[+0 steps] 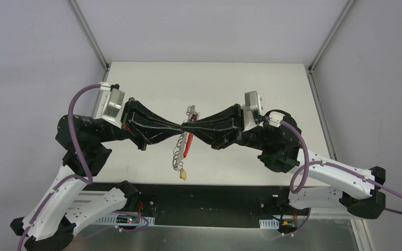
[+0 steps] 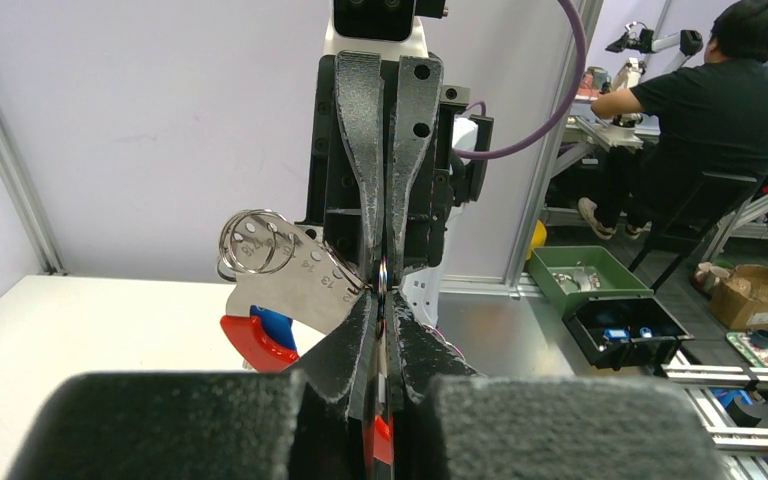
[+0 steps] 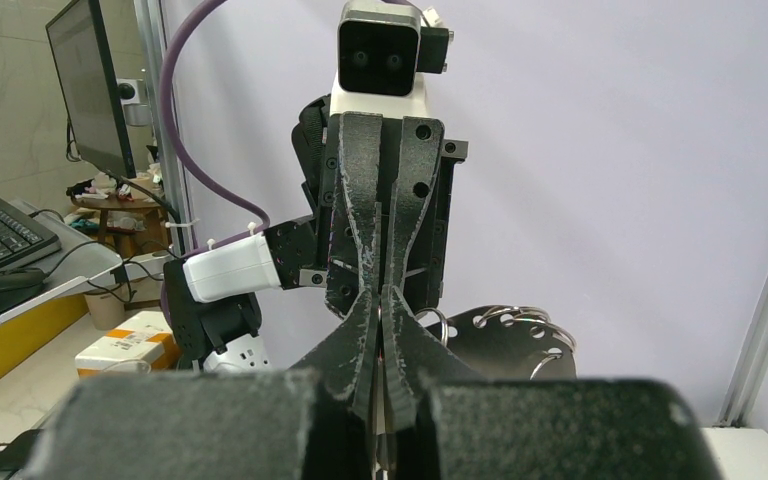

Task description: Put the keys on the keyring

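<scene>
2 arms meet tip-to-tip over bench (image 1: 136,78). Left pincer (image 1: 181,127) & right pincer (image 1: 194,124) each squeezed tight on keyring (image 1: 178,153), held betw. them. 1 red strap (image 1: 188,145), 1 yellowish tag (image 1: 182,174), 1 blue-headed key (image 2: 279,324) by strap.

A white worktop (image 1: 136,83) sits between pale walls. Off to one side, a person in black (image 2: 720,100) sits near a green bin (image 2: 585,280), a black bin (image 2: 628,330) and a cardboard box (image 2: 760,297). Elsewhere, a monitor (image 3: 85,80) stands above a keyboard (image 3: 5,235).
</scene>
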Tool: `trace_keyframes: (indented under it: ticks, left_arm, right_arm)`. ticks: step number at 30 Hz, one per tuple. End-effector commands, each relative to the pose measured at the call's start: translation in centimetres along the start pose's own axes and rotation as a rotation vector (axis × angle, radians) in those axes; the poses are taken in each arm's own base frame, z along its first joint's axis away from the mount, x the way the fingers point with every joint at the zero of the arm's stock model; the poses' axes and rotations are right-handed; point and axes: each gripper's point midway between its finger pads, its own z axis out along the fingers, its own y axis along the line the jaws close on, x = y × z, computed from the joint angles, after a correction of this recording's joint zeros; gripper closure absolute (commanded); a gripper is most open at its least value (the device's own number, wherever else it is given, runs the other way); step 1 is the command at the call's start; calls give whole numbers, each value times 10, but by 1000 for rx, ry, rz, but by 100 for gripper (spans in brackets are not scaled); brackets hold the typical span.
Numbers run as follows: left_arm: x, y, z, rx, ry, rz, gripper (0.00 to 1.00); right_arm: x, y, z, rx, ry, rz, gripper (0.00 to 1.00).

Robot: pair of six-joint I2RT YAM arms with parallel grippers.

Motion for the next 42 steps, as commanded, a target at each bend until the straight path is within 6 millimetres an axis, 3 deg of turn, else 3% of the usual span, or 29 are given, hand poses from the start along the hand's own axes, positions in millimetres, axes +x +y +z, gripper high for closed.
trace_keyframes:
  ticks: [1,7,15,19,28,36,42]
  left_arm:
    - [-8,-7,2,29,-5,21,100]
    - [-2,1,-1,-22,26,29,100]
    - [15,13,-10,-110,107,20,100]
    - [23,15,-11,-112,159,4,100]
    - [55,5,-18,-38,331,-93,100]
    - [86,0,-33,-32,481,-209,100]
    - [107,2,-41,-38,555,-263,100]
  right_arm:
    - [-53,12,-1,-32,-140,-50,100]
    - [-45,9,-16,14,-62,-41,98]
    - [-18,1,-44,102,166,-30,66]
    - [0,1,-56,115,323,-22,59]
    - [40,6,-79,60,646,-25,58]
    - [57,16,-91,-14,766,-13,59]
    - [72,21,-90,-62,808,25,62]
